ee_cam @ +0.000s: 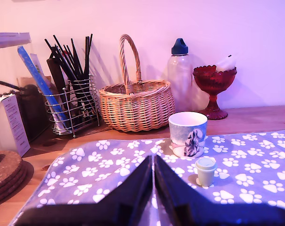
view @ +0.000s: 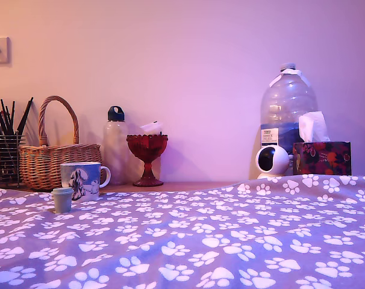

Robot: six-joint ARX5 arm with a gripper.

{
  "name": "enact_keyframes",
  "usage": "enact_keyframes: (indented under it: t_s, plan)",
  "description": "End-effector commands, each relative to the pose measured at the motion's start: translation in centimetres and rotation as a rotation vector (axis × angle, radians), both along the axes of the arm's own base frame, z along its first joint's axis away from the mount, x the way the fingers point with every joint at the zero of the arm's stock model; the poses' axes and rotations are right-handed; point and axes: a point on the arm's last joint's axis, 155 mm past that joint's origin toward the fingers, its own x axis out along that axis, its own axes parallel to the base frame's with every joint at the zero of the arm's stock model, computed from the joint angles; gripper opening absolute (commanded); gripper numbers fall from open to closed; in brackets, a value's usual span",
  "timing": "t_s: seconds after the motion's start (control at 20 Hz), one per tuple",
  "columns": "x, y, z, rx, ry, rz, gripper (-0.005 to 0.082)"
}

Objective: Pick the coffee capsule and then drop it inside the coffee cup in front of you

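The paw-print cloth point(view: 230, 241) covered the table nearly to its back edge. Low over it, the gripper point(ee_cam: 153, 188) pointed level toward the back edge, its dark jaws pressed together with only a thin slit between them, holding nothing. The coffee cup point(ee_cam: 188, 133) stood upright near the cloth's back edge. The coffee capsule point(ee_cam: 206, 171) stood upright just in front of it, apart from the jaws.

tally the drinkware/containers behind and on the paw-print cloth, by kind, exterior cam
Mugs: 1, the coffee cup
Capsules: 1, the coffee capsule
Goblets: 1, the red goblet
Bottles: 2, the sports bottle and the large water jug
Baskets: 1, the wicker basket
Total: 6
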Motion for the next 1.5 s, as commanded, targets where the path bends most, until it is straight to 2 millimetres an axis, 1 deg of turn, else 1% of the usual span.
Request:
enact_keyframes:
  t_s: [0.0, 0.25, 0.3, 0.4, 0.5, 0.55, 0.6, 0.8, 1.0, 1.1, 1.2, 1.25, 1.3, 1.35, 1.45]
  plan:
    - [-0.4, -1.6, -1.3, -0.088, 0.085, -0.095, -0.0021]
    - [-0.5, -2.0, -1.3, -0.102, 0.085, -0.119, -0.0021]
    - [-0.5, -2.3, -0.9, -0.124, 0.073, -0.136, -0.0021]
    - [-0.7, -3.7, 0.8, -0.144, 0.011, -0.216, -0.0021]
    - [-1.0, -4.3, 2.4, -0.179, -0.045, -0.259, -0.0021]
    - [-1.1, -4.6, 2.9, -0.196, -0.059, -0.275, -0.0021]
    - [-1.1, -5.0, 3.0, -0.212, -0.055, -0.298, -0.0021]
    - [-0.5, -6.8, 1.8, -0.232, 0.064, -0.376, -0.0021]
    - [1.1, -8.3, 2.4, -0.168, 0.117, -0.422, -0.0021]
    - [2.0, -8.9, 1.7, -0.152, 0.137, -0.439, -0.0021]
    - [2.6, -9.1, 0.5, -0.134, 0.177, -0.438, -0.0007]
    - [3.0, -8.9, -0.1, -0.124, 0.194, -0.423, 0.0013]
    - [3.4, -8.7, -0.6, -0.125, 0.208, -0.410, 0.0062]
    - [3.7, -8.5, -0.9, -0.125, 0.217, -0.396, 0.0156]
    - [4.5, -8.1, -1.2, -0.123, 0.217, -0.367, 0.0455]
